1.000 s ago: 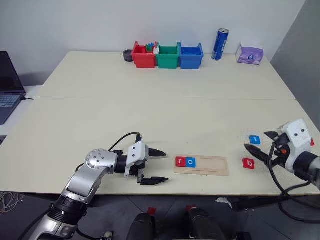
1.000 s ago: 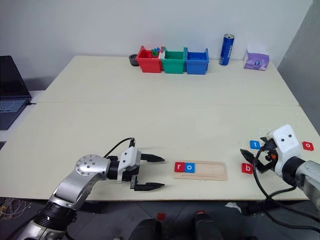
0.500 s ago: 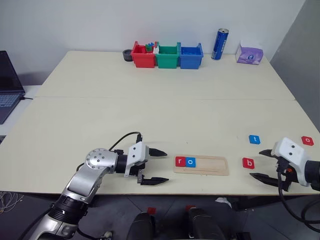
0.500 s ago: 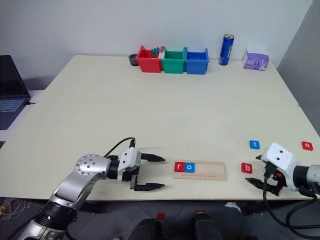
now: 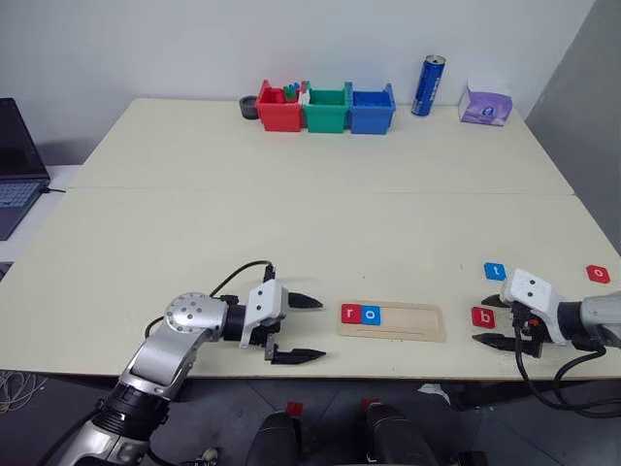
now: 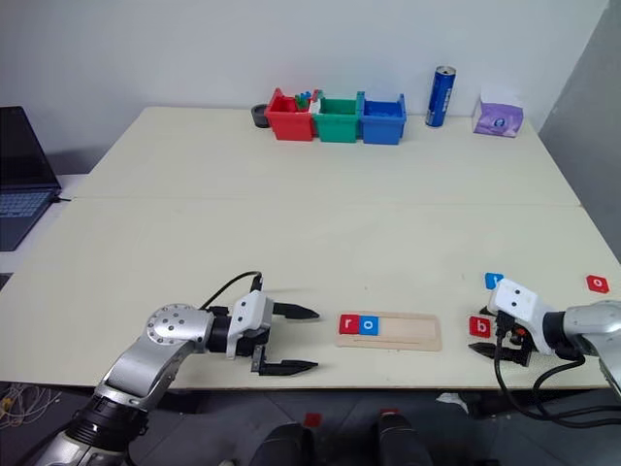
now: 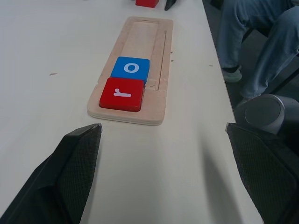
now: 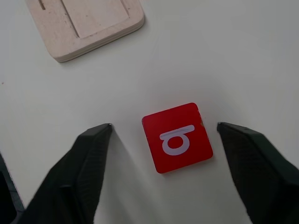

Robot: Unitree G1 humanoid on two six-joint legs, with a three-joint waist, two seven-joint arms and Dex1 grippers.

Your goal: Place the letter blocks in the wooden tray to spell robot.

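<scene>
Two of five letter blocks seated so far: red r [image 7: 121,94] and blue o [image 7: 131,69] side by side at the end of the wooden tray [image 5: 391,321] nearest the left gripper [image 5: 296,328], three slots bare beyond them. Three blocks left on the table [image 5: 291,214], all on the right gripper's [image 5: 498,320] side: red b [image 8: 177,137] lying flat between the spread right fingers [image 8: 88,158], not touched by either, just off the tray's far end; blue t [image 5: 495,271] just beyond that gripper, away from the robot; red o [image 5: 598,274] well out past its outer side. Right gripper parted around the b with gaps on both sides, nothing gripped yet. Left gripper spread wide and empty, pointing at the tray's filled end, just short of it. Count: five blocks in all, three red and two blue; one tray; two grippers. Probably in hand now: the pick of the b, due next to the blue o, then the o and the t.
</scene>
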